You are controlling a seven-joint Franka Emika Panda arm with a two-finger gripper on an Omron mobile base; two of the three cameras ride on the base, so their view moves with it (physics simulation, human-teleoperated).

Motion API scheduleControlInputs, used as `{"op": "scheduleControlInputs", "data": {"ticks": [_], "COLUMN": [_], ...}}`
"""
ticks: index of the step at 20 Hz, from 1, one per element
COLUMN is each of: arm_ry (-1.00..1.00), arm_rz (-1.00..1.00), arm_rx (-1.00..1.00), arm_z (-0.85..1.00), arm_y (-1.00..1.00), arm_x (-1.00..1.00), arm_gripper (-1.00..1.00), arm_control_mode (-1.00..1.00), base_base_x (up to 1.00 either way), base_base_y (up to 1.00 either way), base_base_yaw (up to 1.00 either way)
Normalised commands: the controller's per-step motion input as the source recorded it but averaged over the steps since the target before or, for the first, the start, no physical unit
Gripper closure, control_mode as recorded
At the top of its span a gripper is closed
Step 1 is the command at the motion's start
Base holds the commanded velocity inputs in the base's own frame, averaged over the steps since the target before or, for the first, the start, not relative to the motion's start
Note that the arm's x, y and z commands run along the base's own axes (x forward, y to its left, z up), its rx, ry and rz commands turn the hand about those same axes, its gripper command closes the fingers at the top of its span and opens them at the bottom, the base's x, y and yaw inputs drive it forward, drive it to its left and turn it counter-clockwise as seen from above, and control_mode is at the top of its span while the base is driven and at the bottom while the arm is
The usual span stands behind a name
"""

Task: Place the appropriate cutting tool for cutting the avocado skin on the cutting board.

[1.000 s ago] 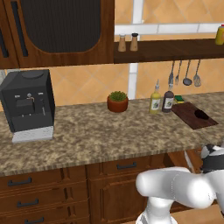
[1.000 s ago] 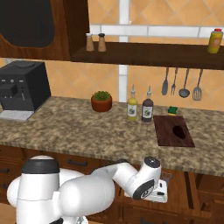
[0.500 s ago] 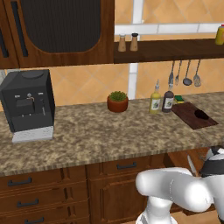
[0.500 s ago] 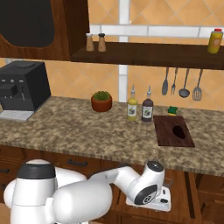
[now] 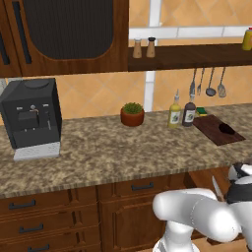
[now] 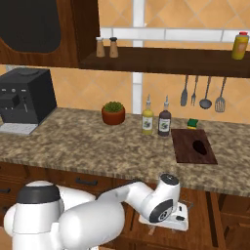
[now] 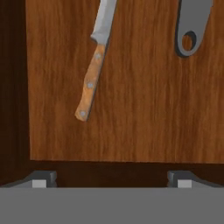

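The knife (image 7: 93,73) lies flat on the wooden floor of an open drawer (image 7: 144,109); it has a riveted brown handle and a thin pale grey blade pointing toward the top of the hand view. My gripper (image 7: 111,178) hovers open above the drawer, and its dark fingertips (image 7: 41,177) sit short of the handle end with nothing between them. On the counter at the right lies the dark reddish cutting board (image 6: 194,146) (image 5: 218,130). The small dark avocado (image 6: 200,146) (image 5: 227,129) rests on it.
A stubby grey metal tool with a ring end (image 7: 191,26) lies in the drawer to the knife's right. Two bottles (image 6: 155,119) and a potted plant (image 6: 113,113) stand on the speckled counter (image 6: 88,141), left of the board. Utensils (image 6: 202,93) hang above it. A coffee machine (image 6: 24,100) sits far left.
My hand has drawn back a little from the counter edge, over the open drawer. The board and avocado have not moved.
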Motion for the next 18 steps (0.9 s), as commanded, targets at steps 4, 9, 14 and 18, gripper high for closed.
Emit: {"op": "scheduleControlInputs", "data": {"ticks": [4,9,14,18], "arm_ry": [0.06,0.12,0.1,0.07], "arm_rz": [-0.14,-0.13,-0.07,0.0], "arm_rx": [0.09,0.08,0.09,0.02], "arm_z": [0.04,-0.17,-0.29,-0.27], "arm_y": [0.05,0.01,-0.08,-0.08], "arm_x": [0.55,0.38,0.27,0.05], "arm_gripper": [-1.0,-1.0,-1.0,-1.0], "arm_control_mode": [-1.0,-1.0,-1.0,-1.0], "base_base_x": [0.0,0.0,0.0,0.0], "base_base_y": [0.0,0.0,0.0,0.0], "base_base_yaw": [0.0,0.0,0.0,0.0]}}
